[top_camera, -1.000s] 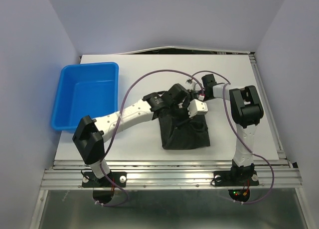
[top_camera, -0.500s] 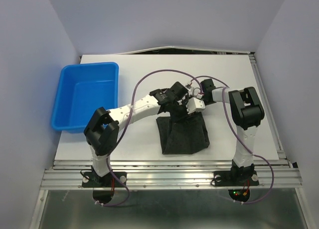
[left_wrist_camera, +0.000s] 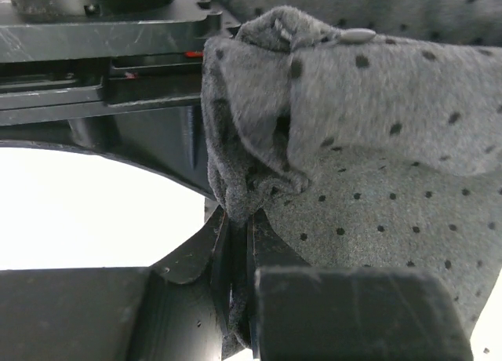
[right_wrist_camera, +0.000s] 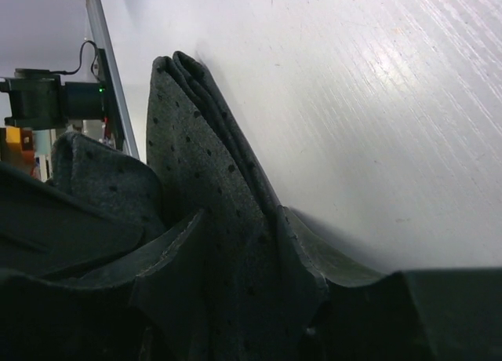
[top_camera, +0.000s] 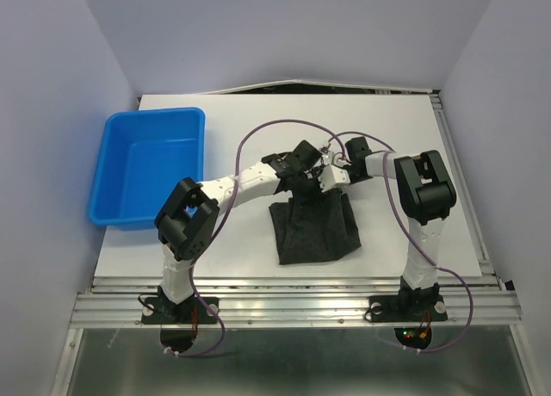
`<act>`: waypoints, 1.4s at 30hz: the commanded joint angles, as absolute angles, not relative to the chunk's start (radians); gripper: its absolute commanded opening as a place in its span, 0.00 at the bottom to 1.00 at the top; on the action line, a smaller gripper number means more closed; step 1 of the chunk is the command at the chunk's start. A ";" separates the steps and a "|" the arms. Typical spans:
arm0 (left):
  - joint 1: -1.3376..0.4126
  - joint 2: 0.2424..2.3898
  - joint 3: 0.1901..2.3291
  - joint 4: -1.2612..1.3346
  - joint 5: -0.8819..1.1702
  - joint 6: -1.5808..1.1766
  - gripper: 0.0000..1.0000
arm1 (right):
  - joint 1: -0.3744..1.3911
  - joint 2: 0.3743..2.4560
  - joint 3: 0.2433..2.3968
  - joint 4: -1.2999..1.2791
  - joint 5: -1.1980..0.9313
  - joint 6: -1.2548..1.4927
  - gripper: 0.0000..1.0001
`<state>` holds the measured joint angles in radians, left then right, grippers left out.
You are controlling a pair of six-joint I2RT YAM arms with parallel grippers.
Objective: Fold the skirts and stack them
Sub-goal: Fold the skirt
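A dark charcoal skirt (top_camera: 313, 231) with fine dark dots lies at the table's middle, stretched back from its near edge. My left gripper (top_camera: 301, 179) is shut on its far edge at the left; the left wrist view shows bunched cloth (left_wrist_camera: 329, 141) pinched between the jaws. My right gripper (top_camera: 331, 181) is part open at the same far edge just to the right; the right wrist view shows the cloth (right_wrist_camera: 227, 243) between its fingers, a fold rising toward the table. Both grippers sit side by side, almost touching.
A blue tub (top_camera: 151, 165) stands at the left of the white table (top_camera: 413, 138). Purple cables loop over both arms. Metal rails run along the near edge (top_camera: 293, 306) and right side of the table.
My left gripper has pulled the skirt's far edge away from the arms' bases, toward the table's back. The crumpled heap has drawn out longer and flatter.
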<state>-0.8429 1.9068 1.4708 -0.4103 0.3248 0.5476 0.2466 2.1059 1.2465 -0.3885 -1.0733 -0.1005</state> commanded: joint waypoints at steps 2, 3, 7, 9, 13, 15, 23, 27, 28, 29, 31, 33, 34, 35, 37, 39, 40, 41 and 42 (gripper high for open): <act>-0.831 1.902 1.421 -0.278 0.238 0.581 0.00 | 0.272 2.114 1.224 -0.430 -1.008 -0.146 0.46; -0.831 1.905 1.414 -0.270 0.233 0.584 0.00 | 0.272 2.117 1.226 -0.433 -1.008 -0.146 0.45; -0.831 1.930 1.381 -0.233 0.222 0.589 0.00 | 0.272 2.125 1.242 -0.434 -1.003 -0.132 0.48; -0.831 1.942 1.365 -0.224 0.227 0.589 0.00 | 0.272 2.128 1.256 -0.434 -0.990 -0.121 0.52; -0.831 1.959 1.309 -0.196 0.239 0.577 0.00 | 0.262 2.129 1.310 -0.434 -0.905 -0.094 0.66; -0.831 1.962 1.286 -0.178 0.238 0.577 0.01 | 0.250 2.141 1.357 -0.436 -0.878 -0.060 0.75; -0.828 1.976 1.244 -0.170 0.262 0.581 0.08 | 0.178 2.164 1.521 -0.437 -0.774 0.087 0.86; -0.816 2.002 1.269 -0.202 0.299 0.583 0.18 | 0.080 2.149 1.604 -0.452 -0.695 0.133 0.88; -0.808 2.006 1.281 -0.219 0.328 0.578 0.21 | 0.057 2.145 1.643 -0.480 -0.698 0.140 0.88; -0.799 2.011 1.290 -0.227 0.343 0.572 0.24 | 0.034 2.137 1.643 -0.480 -0.704 0.143 0.87; -0.773 2.034 1.321 -0.265 0.385 0.555 0.29 | -0.041 2.099 1.681 -0.541 -0.757 0.130 0.84; -0.756 2.049 1.335 -0.279 0.399 0.537 0.32 | -0.081 2.047 1.657 -0.601 -0.804 0.108 0.80; -0.746 2.054 1.347 -0.290 0.405 0.526 0.32 | -0.104 1.980 1.637 -0.620 -0.852 0.045 0.78; -0.741 2.060 1.351 -0.294 0.410 0.523 0.33 | -0.104 1.942 1.614 -0.680 -0.868 0.011 0.77; -0.730 2.069 1.364 -0.313 0.416 0.514 0.35 | -0.104 1.875 1.534 -0.776 -0.903 -0.142 0.76; -0.726 2.091 1.391 -0.337 0.429 0.502 0.38 | -0.092 1.789 1.427 -0.899 -0.971 -0.251 0.76; -0.724 2.100 1.402 -0.347 0.436 0.496 0.39 | -0.092 1.764 1.389 -0.932 -0.977 -0.286 0.76; -0.718 2.118 1.422 -0.354 0.449 0.483 0.41 | -0.077 1.719 1.346 -0.986 -0.985 -0.314 0.76; -0.715 2.129 1.431 -0.363 0.454 0.479 0.41 | -0.066 1.694 1.300 -0.995 -0.982 -0.334 0.76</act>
